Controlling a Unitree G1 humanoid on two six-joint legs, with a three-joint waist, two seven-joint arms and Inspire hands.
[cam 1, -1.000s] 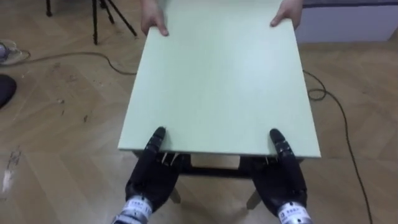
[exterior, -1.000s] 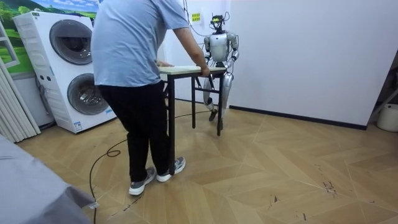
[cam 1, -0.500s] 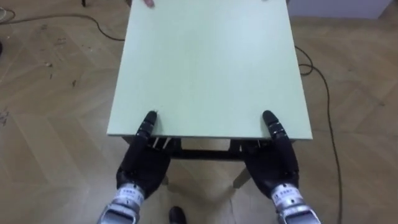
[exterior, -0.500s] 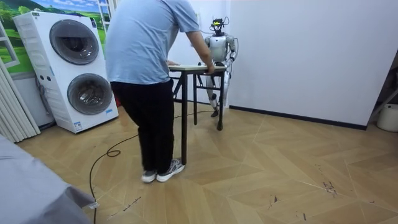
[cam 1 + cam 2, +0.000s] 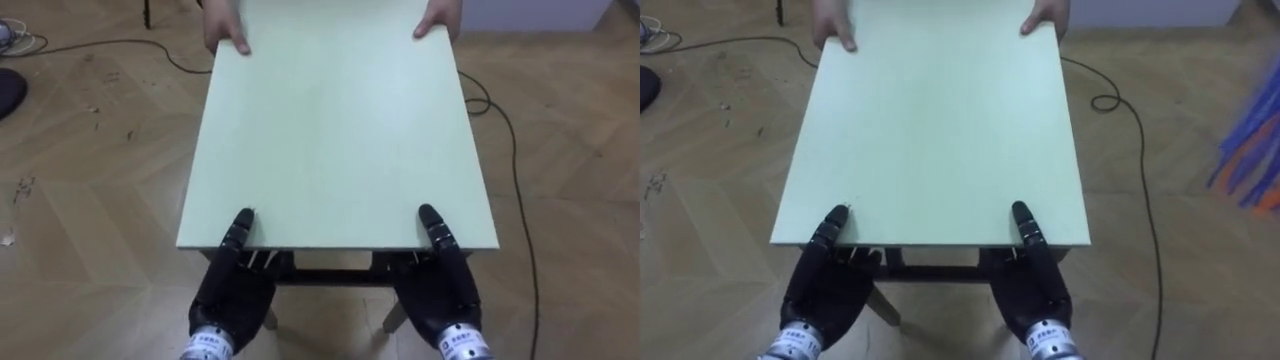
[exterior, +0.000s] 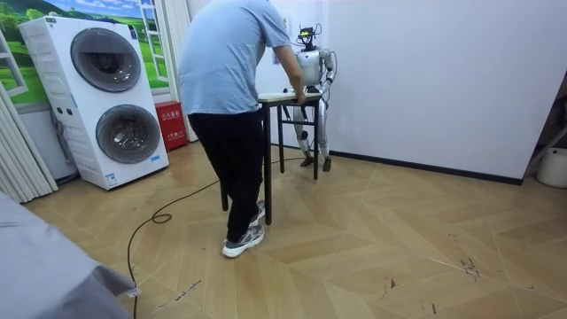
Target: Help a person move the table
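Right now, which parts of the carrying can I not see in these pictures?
Table legs: eye views, mostly covered by the top.
Left robot hand and right robot hand: grip underneath hidden by the top; thumbs lie over its edge.
Person: upper edge of eye views cuts off all but the hands.
Robot hands, room view: too small.

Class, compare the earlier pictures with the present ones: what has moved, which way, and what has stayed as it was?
The table has travelled toward the room view's right, nearer the white wall. The person has stepped along after it. No grip changed: the robot's left hand and right hand stay clamped on the near edge, and the person's hands stay on the far edge.
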